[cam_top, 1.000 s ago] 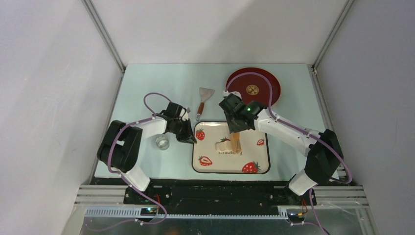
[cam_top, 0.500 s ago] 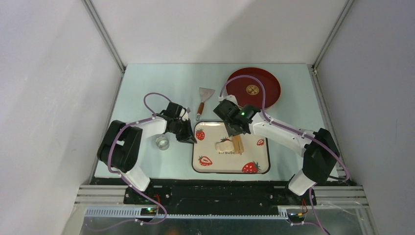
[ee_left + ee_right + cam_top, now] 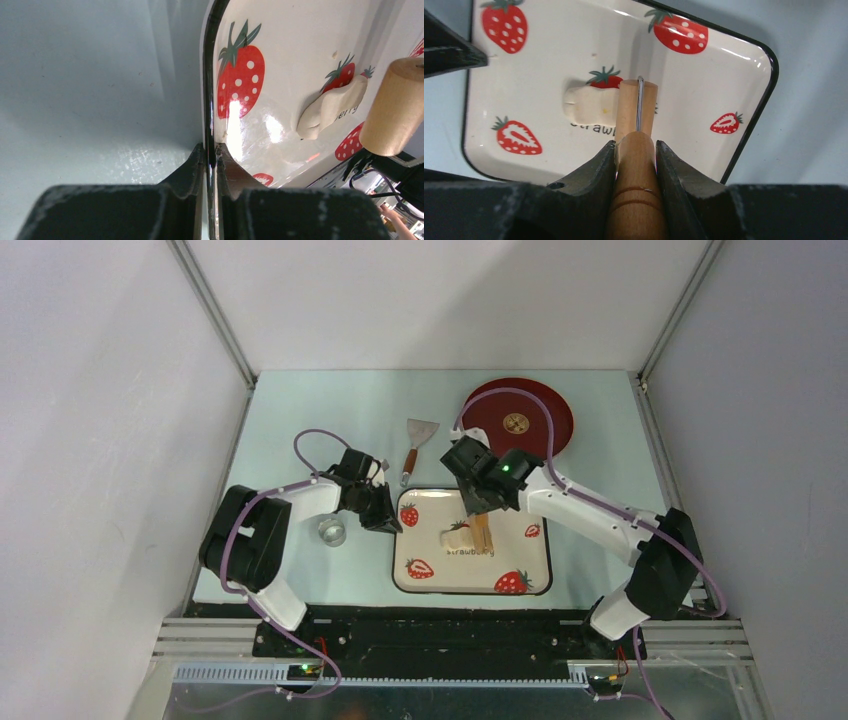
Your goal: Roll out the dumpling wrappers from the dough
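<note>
Right gripper (image 3: 636,146) is clamping the rolling pin (image 3: 637,102), roller end meeting the dough (image 3: 585,106), a thick lump lying mid-tray, while left gripper (image 3: 210,152) is pinching the tray (image 3: 207,75) by its rim; flattening is seemingly just starting, next calling for pressing down across the lump.

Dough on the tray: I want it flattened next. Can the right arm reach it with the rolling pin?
Probably yes: the right tool grips the rolling pin, whose end is right beside the dough, nothing between. The left tool just pinches the tray rim.
</note>
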Robot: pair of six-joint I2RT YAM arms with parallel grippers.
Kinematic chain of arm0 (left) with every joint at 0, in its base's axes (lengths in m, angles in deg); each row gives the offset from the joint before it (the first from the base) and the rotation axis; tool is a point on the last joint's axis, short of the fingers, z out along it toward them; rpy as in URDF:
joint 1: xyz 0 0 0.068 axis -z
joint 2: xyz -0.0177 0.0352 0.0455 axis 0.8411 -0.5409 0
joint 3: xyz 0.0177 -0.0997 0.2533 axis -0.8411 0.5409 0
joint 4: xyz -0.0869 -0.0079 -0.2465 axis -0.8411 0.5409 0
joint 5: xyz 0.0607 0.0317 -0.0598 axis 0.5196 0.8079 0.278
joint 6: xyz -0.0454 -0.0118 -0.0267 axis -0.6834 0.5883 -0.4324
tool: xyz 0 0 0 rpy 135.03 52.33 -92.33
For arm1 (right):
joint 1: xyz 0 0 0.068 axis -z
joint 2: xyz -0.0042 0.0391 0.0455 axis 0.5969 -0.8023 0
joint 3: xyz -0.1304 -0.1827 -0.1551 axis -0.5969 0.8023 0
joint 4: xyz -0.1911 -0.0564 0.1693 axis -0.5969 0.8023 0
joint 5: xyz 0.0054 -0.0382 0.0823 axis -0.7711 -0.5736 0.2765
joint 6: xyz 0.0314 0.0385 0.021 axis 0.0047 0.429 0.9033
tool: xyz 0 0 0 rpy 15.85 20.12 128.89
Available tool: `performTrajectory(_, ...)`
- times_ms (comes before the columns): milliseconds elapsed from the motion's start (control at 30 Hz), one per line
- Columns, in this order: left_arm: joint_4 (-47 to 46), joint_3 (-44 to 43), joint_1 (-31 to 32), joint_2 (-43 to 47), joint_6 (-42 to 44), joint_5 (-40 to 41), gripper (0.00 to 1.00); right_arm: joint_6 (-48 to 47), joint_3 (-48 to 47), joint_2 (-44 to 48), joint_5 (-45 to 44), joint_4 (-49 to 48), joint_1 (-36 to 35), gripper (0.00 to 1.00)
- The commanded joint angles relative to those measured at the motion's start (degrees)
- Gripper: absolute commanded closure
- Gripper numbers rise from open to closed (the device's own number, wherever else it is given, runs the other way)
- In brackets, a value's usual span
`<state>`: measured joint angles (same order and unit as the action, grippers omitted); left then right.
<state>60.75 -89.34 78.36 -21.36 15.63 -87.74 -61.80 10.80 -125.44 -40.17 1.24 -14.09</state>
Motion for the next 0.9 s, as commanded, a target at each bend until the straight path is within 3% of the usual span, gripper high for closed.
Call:
performTrajectory(0,3.1,2.1,1.0,-4.0,4.1,6.7,1.0,1.0,-5.5,1.8,0.1,0.9,-1.0,1.0)
performTrajectory(867,3.2,2.2,1.1,-3.8,4.1,6.7,1.0,1.4,1.9,-3.2,0.4,-3.8,-0.8,1.0)
